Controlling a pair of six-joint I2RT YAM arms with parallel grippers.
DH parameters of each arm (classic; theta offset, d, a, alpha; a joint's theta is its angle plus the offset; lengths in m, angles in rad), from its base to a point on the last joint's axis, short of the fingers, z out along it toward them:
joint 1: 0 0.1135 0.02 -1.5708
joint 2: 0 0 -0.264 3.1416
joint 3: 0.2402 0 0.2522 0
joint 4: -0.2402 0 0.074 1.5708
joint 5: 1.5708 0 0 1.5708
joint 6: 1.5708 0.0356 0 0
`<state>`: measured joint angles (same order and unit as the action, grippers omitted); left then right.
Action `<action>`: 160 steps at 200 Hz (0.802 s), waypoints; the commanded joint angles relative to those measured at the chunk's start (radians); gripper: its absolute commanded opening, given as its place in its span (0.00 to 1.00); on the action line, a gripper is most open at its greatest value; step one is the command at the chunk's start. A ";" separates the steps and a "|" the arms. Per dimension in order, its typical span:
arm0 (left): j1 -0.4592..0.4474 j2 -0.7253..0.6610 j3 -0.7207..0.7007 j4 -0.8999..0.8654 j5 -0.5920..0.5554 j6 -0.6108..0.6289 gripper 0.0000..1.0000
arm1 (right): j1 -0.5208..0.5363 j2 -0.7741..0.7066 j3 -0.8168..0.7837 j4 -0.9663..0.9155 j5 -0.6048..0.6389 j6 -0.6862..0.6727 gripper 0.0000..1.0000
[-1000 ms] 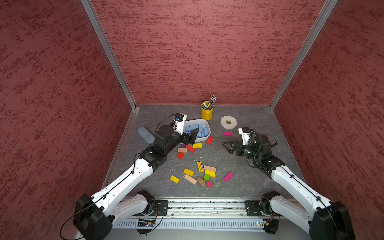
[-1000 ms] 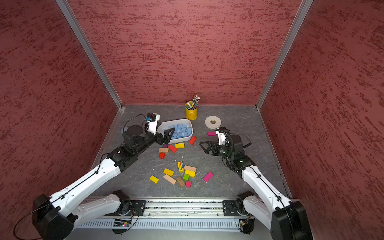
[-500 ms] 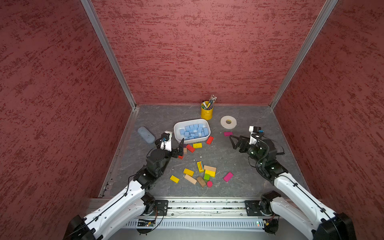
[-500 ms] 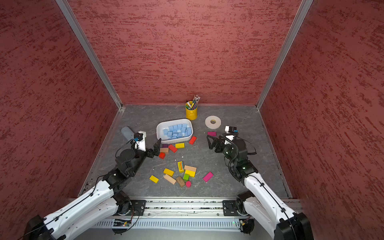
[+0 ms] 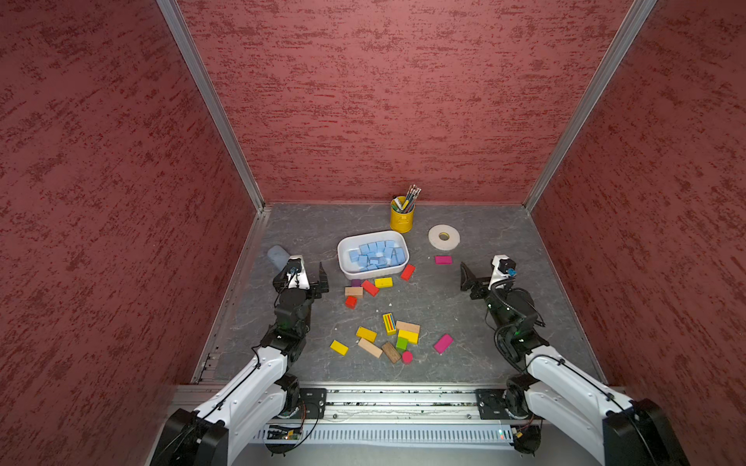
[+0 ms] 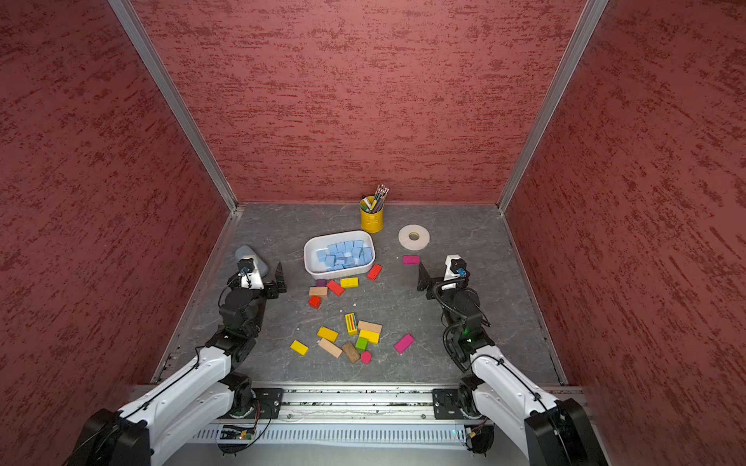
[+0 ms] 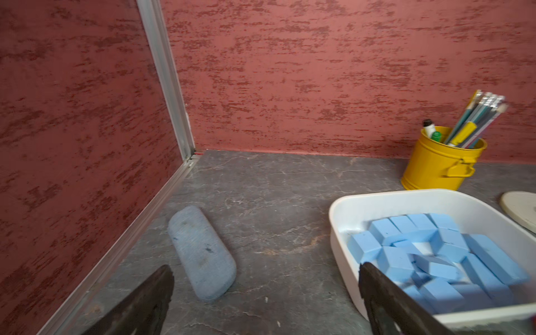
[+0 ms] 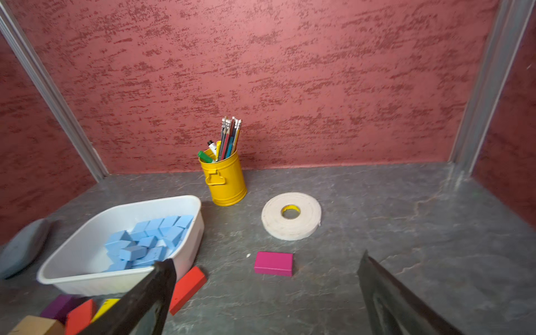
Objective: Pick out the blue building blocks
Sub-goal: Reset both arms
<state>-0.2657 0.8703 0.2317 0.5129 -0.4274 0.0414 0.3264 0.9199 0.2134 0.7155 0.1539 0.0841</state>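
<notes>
blue blocks (image 7: 391, 261), judged light and stiff, are best pinched across flat sides; left gripper (image 7: 265, 269) and right gripper (image 8: 266, 259) are spread apart, empty.

Red textured walls (image 5: 363, 101), grey marbled floor (image 5: 444, 306)

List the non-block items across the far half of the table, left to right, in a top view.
grey pouch → white tub holding the blue blocks → yellow pencil cup → tape roll
</notes>
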 commanded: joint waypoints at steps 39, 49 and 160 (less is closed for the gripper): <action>0.202 0.207 -0.023 0.194 0.212 -0.080 0.99 | 0.004 0.299 -0.042 0.396 0.209 -0.288 0.99; 0.218 0.251 -0.020 0.225 0.227 -0.083 0.99 | 0.002 0.367 -0.043 0.469 0.210 -0.304 0.99; 0.355 0.642 0.047 0.540 0.512 -0.092 1.00 | -0.313 0.511 -0.012 0.545 -0.122 -0.135 0.98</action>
<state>0.0788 1.4136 0.2749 0.9016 -0.0086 -0.0418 0.0799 1.4490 0.2420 1.1797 0.1825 -0.1432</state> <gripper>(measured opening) 0.996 0.984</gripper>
